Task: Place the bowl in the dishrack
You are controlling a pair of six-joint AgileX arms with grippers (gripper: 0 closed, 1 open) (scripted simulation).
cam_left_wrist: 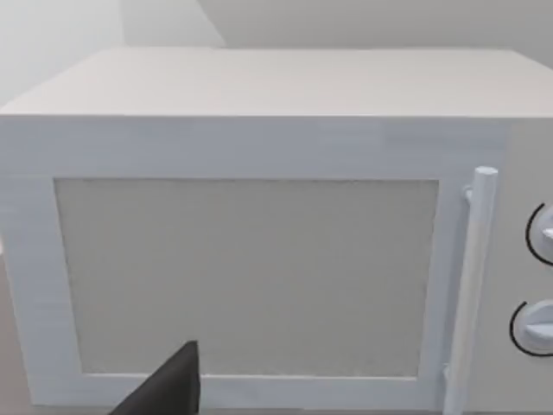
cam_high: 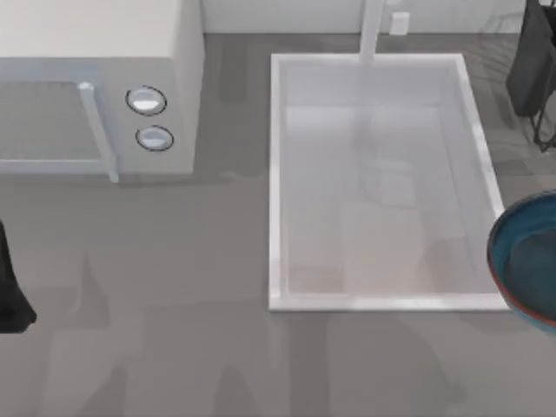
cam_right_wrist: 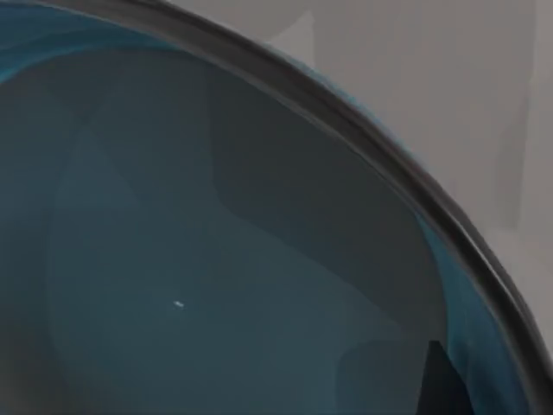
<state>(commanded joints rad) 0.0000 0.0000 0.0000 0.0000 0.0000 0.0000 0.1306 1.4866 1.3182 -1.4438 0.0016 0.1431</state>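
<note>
The bowl [cam_high: 528,261], glossy blue-teal with a thin reddish rim, is at the top view's right edge, cut off by the frame. It looks large and overlaps the white basin's right rim, so it hangs above the counter. The right wrist view looks straight into the bowl [cam_right_wrist: 216,259] from very close, with one dark fingertip [cam_right_wrist: 436,385] of my right gripper at its wall, shut on the bowl. The dishrack [cam_high: 546,130], thin dark curved wires, stands at the back right corner beyond the bowl. My left gripper [cam_high: 13,295] is parked at the left edge.
A large white sink basin [cam_high: 276,182] with a faucet post [cam_high: 372,30] takes up the middle right. A white microwave [cam_high: 95,87] stands at the back left, facing my left gripper [cam_left_wrist: 168,389] in the left wrist view. Grey counter lies in front.
</note>
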